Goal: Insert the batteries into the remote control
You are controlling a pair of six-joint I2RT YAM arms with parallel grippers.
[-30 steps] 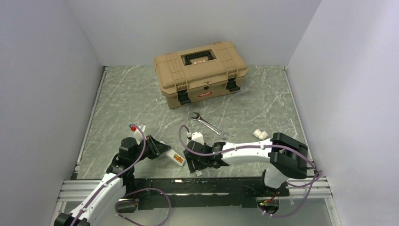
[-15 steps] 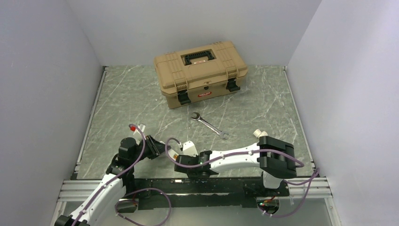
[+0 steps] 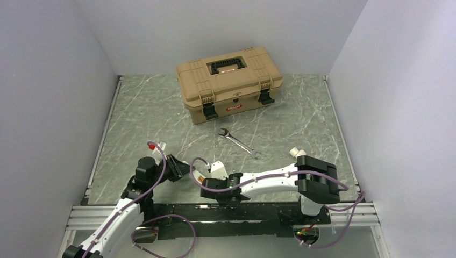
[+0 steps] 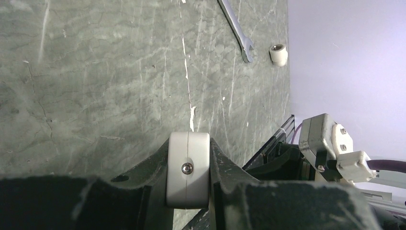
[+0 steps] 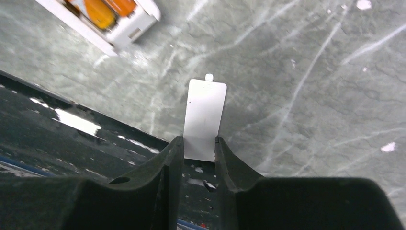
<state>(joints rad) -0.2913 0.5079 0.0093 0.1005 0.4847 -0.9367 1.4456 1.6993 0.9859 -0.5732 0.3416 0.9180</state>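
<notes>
White plate pinched, remote clamped

Since a second ago the right arm has shifted slightly toward the front and its jaws have drawn in; the right gripper (image 5: 198, 141) now pinches a thin white plate (image 5: 206, 115) (small tab at its far end) by the near end; the remote control (image 5: 103, 14), orange recess up, lies ahead and left of those fingertips, apart from the plate; the left gripper (image 4: 189, 146) is clamped on the remote's white end; only the right wrist view shows the recess plainly, the right wrist covering most of it overhead; only the overhead view shows the tan toolbox (image 3: 230, 83).
</notes>
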